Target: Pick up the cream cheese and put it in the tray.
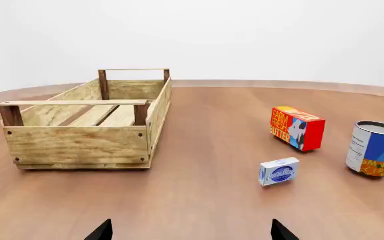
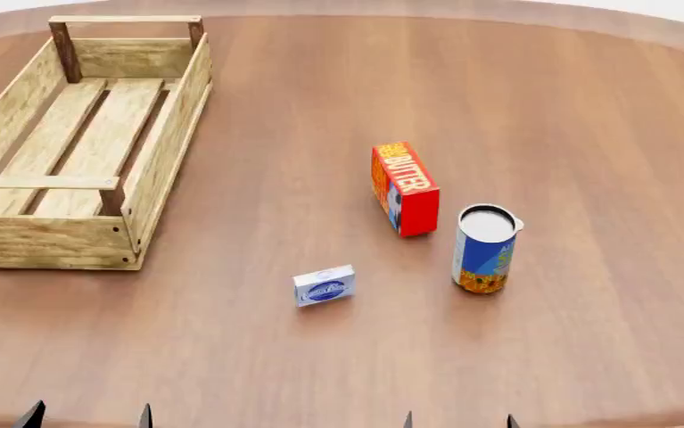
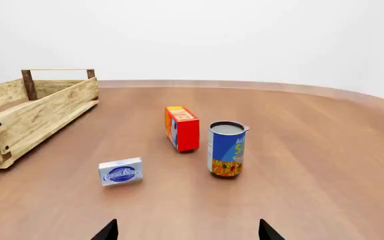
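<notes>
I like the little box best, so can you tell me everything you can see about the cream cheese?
The cream cheese is a small, flat, rectangular box, white to pale grey, with a dark blue oval logo on its face. It looks like cardboard. It stands on its long edge on the brown wooden table, closed and undamaged. It sits nearer the robot than the butter box and the can, apart from both, and away from the tray. Nothing touches it but the table.

I am in a bare simulated test space: a broad, round-edged wooden surface (image 2: pixel 317 374) against blank white walls, carrying only groceries and a slatted tray (image 2: pixel 152 178).
</notes>
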Controlling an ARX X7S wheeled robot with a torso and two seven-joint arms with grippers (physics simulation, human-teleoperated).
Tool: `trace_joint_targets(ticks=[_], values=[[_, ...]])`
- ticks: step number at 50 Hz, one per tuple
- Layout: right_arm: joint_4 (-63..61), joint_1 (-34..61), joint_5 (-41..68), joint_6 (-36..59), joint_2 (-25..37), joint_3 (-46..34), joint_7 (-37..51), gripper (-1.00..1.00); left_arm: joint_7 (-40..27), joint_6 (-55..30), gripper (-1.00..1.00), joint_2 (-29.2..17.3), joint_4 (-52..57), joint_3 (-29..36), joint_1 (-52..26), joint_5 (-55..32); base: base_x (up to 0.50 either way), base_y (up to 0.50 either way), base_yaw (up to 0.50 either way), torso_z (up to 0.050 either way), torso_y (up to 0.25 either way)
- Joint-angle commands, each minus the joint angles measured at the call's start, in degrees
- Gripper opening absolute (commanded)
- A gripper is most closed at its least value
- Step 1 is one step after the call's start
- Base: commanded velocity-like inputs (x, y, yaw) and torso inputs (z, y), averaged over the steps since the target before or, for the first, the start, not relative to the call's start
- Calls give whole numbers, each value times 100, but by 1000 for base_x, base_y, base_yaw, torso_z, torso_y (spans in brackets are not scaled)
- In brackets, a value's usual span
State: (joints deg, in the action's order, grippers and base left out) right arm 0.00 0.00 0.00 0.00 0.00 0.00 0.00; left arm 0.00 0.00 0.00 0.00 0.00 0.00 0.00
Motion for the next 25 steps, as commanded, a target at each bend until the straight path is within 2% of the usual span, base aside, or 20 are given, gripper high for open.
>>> trace_joint_targets(ticks=[1, 25], values=[[79, 29, 132, -55, 132, -168, 167, 100, -343, 81, 100, -297, -97, 261, -36, -299, 0, 0, 0, 0, 0], [-367, -160, 448, -113, 414, -425, 526, 100, -782, 311, 100, -471, 221, 519, 124, -296, 0, 0, 0, 0, 0]])
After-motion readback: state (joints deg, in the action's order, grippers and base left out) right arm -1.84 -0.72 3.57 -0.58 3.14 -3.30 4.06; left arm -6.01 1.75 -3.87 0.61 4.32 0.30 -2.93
